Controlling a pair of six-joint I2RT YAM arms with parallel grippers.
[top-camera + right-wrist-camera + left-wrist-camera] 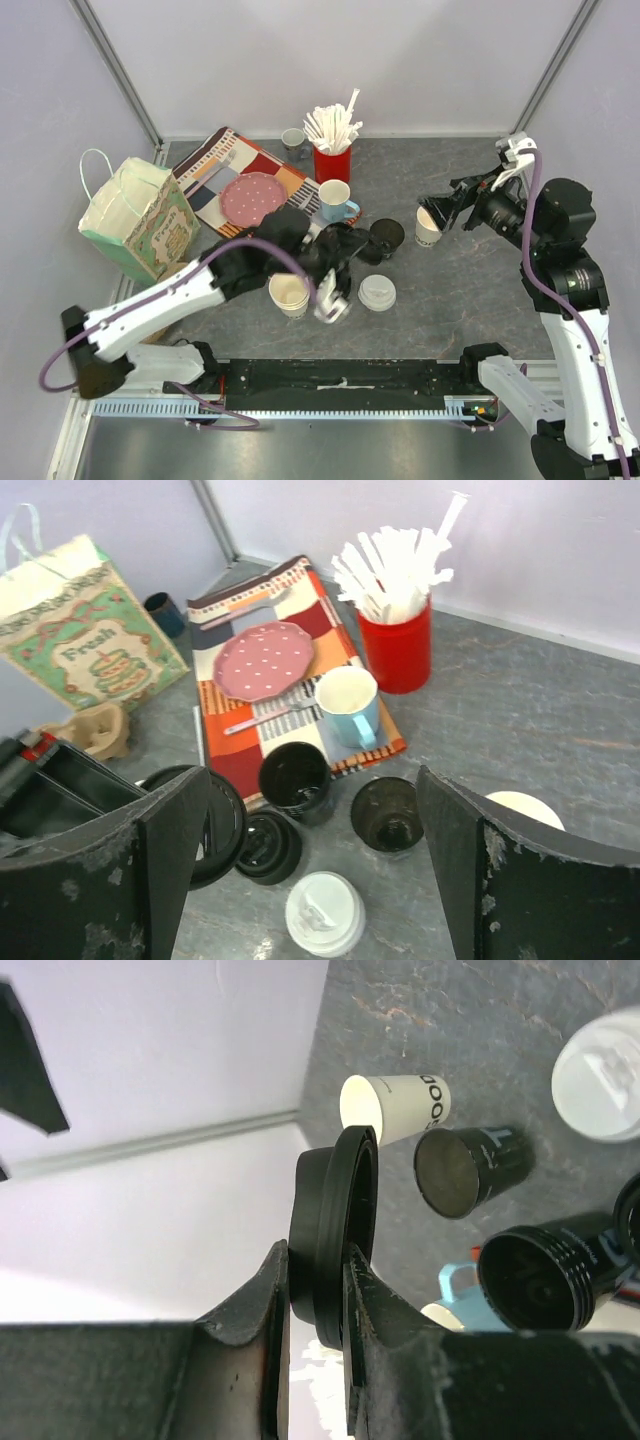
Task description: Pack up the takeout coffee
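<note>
Left tool [316,1278] pinches black lid [335,1205] edgewise — right tool [312,790] gapes.

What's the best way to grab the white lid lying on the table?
Take the white lid by its rim, across the widest part, coming straight down from above. It lies flat, top side up, low and round, so probably only the opposite edges offer a hold.

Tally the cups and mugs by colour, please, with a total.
White paper cups: 2
Black paper cup: 1
Black mug: 1
Light-blue mug: 1
Red cup of straws: 1
Dark blue cup: 1
Grey cup: 1
Total: 8
A black round thing beside the black mug is unclear, not counted.
</note>
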